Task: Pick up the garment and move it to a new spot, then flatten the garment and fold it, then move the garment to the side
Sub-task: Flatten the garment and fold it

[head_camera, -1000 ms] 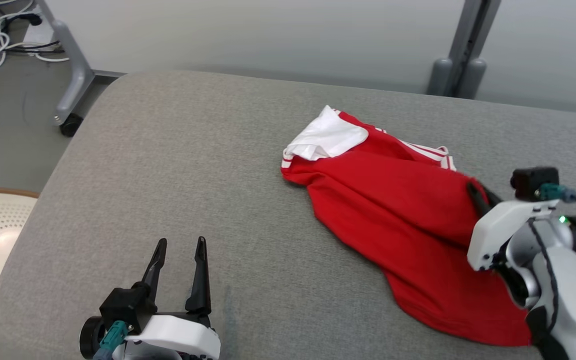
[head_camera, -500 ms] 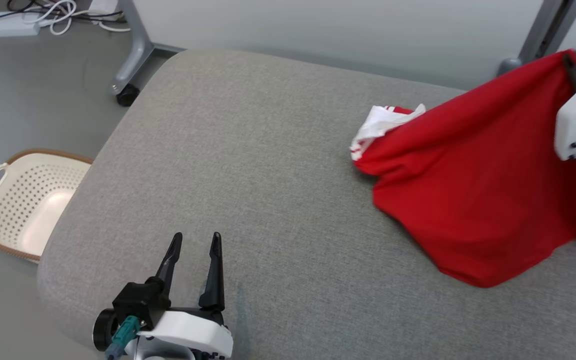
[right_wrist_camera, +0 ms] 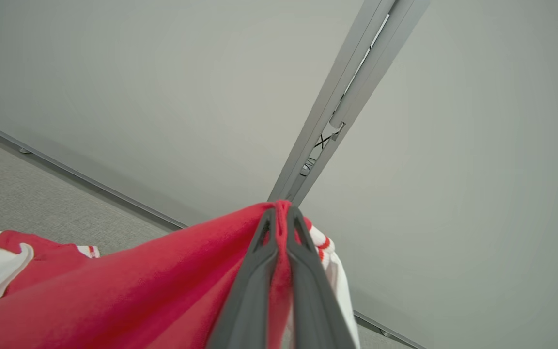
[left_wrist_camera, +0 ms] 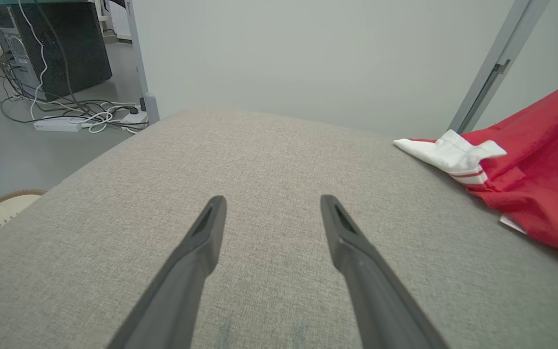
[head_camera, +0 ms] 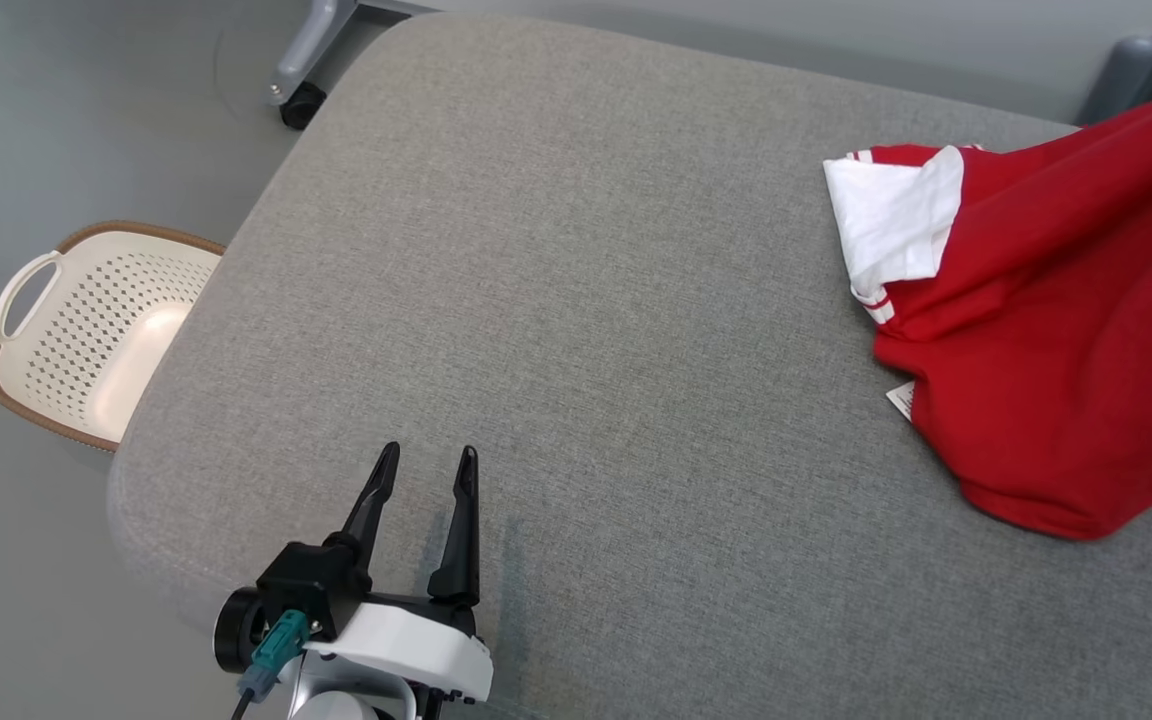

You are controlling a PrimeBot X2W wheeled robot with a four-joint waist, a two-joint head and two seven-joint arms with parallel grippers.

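Pinching red garment (head_camera: 1056, 350) in right tool (right_wrist_camera: 281, 213), fabric partly raised off grey cushion (head_camera: 586, 300), left tool (head_camera: 429, 455) spread wide, empty

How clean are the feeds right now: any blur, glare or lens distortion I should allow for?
Head view: soft even light, no glare, garment crisp. Left wrist view: grey cushion weave sharp, left gripper looms large through the wide lens. Right wrist view: right gripper, shut on the garment, slightly soft up close; no glare.
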